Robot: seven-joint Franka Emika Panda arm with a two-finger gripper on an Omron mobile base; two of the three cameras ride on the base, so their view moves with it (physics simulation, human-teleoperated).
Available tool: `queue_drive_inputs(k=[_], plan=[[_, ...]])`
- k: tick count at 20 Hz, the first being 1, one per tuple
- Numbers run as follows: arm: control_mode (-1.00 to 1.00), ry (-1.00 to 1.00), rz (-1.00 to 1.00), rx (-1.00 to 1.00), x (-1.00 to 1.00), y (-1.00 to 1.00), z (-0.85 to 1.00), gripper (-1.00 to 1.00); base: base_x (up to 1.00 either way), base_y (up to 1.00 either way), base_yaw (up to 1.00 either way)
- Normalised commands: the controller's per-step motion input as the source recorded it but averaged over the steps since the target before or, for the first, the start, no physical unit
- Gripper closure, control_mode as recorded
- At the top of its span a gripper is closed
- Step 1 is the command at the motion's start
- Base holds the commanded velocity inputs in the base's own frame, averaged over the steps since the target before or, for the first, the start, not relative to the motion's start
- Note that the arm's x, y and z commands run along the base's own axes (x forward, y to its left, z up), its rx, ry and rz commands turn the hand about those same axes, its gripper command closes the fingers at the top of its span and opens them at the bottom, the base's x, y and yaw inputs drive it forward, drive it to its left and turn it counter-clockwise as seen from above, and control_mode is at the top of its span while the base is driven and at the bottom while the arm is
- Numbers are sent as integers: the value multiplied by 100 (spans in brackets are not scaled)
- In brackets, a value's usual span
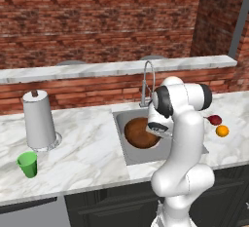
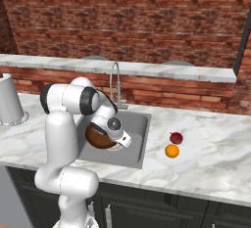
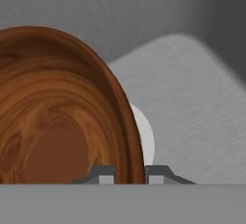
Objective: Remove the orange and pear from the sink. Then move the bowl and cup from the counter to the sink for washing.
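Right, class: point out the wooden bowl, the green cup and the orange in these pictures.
wooden bowl point(image 1: 140, 132), left base view, on its inner floor.
green cup point(image 1: 27, 164), left base view, on its side wall.
orange point(image 2: 171, 151), right base view, on its middle.

Nothing readable is showing up anywhere, honestly. No labels, brand names, numbers or signs are appearing on the paper towel roll point(image 1: 39, 119) left of the sink point(image 1: 127, 156), or on anything near it.
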Motion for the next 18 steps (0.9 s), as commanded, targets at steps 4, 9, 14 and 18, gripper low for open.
queue_drive_inputs(k=[4,9,14,18], plan=[[-100,0,0,0,14,14,0,100,0,0,0],[-100,3,0,0,12,12,0,-100,0,0,0],[-100,12,0,0,10,6,3,-100,0,0,0],[-100,15,0,0,4,2,13,-100,0,0,0]])
